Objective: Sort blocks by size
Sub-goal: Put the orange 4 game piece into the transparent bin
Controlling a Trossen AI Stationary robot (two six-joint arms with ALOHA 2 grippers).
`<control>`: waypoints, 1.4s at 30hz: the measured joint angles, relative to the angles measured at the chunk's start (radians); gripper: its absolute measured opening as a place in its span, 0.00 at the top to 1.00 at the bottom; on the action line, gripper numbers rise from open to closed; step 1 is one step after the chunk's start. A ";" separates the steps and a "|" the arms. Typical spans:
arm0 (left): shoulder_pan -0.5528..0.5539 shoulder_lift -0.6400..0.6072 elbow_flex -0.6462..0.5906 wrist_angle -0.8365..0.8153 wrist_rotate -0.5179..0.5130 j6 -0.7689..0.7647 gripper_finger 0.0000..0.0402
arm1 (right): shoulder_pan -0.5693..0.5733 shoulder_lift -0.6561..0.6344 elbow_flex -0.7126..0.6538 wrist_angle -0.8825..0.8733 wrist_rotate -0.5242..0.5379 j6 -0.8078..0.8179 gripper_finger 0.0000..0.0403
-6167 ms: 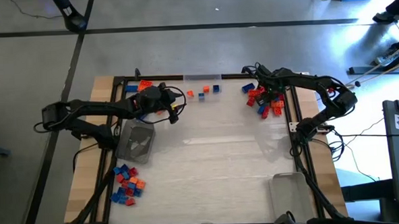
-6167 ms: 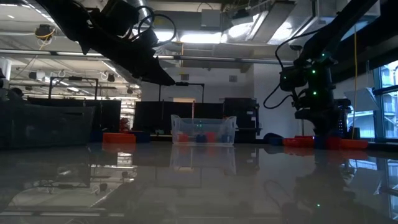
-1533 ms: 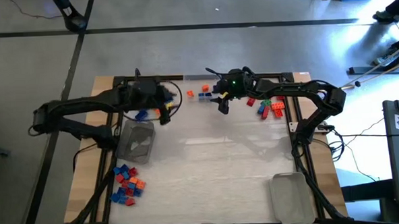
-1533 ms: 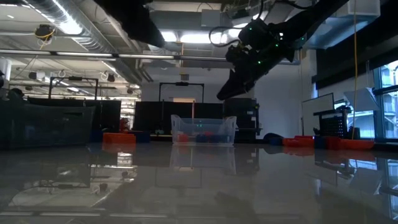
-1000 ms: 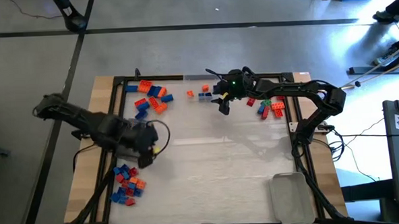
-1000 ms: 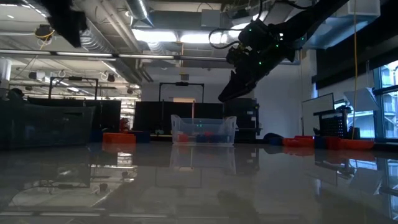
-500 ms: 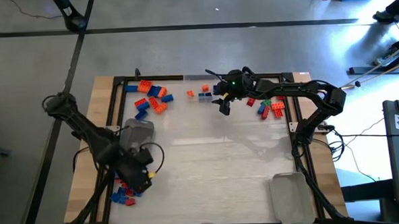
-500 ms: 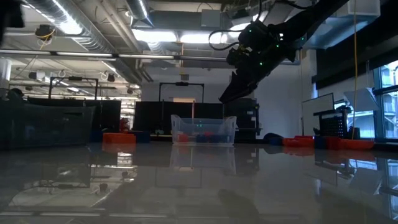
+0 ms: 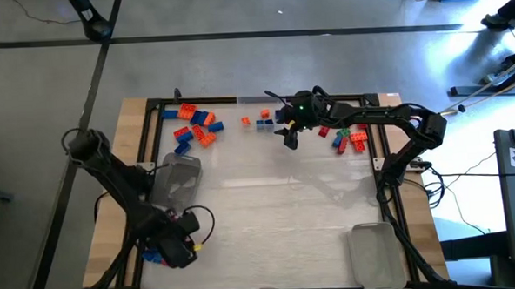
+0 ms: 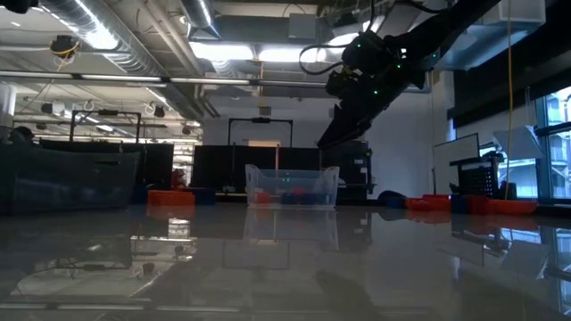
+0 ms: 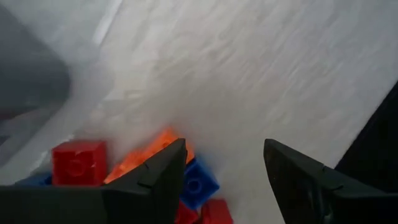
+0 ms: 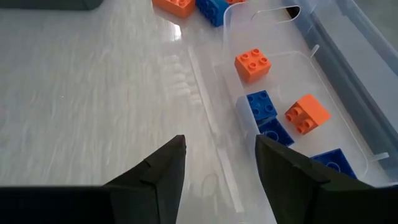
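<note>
**Left arm over the near-left pile, right arm waiting at the far-edge tray**

The left gripper point(image 9: 177, 250) hangs low over the small pile of blocks point(image 11: 140, 171) near the table's point(image 9: 278, 222) near-left corner. Its fingers are spread with nothing between them — a stance that reads as lining up to pick one brick. In its wrist view a red cube point(image 11: 78, 163), an orange piece and a blue brick point(image 11: 198, 183) lie jumbled just beyond the fingertips, hard glossy plastic with round studs on top.

The right gripper point(image 9: 289, 136) hovers by the middle of the far edge, fingers parted and empty, just beside a clear tray point(image 12: 292, 118). That tray — thin, see-through, with rounded walls — holds a few small square bricks in orange and blue, so it seems to serve as the bin for the smallest size.

More blocks sit in loose groups near the far-left corner point(image 9: 194, 128) and near the far-right corner point(image 9: 349, 139). Two further trays rest on the table, one by the left edge point(image 9: 177, 176) and one at the near-right corner point(image 9: 375, 254). The tabletop is pale and faintly grained.
</note>
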 joint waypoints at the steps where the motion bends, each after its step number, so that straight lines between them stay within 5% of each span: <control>1: -0.003 0.007 0.000 0.010 0.007 0.011 0.52 | 0.000 0.000 0.000 -0.002 0.000 0.000 0.52; 22: -0.042 0.169 -0.001 -0.152 0.038 0.063 0.77 | 0.000 0.000 0.000 -0.023 0.000 0.079 0.52; 42: 0.028 0.192 -0.001 -0.124 -0.042 0.302 0.82 | 0.000 0.000 0.000 -0.044 0.000 0.107 0.52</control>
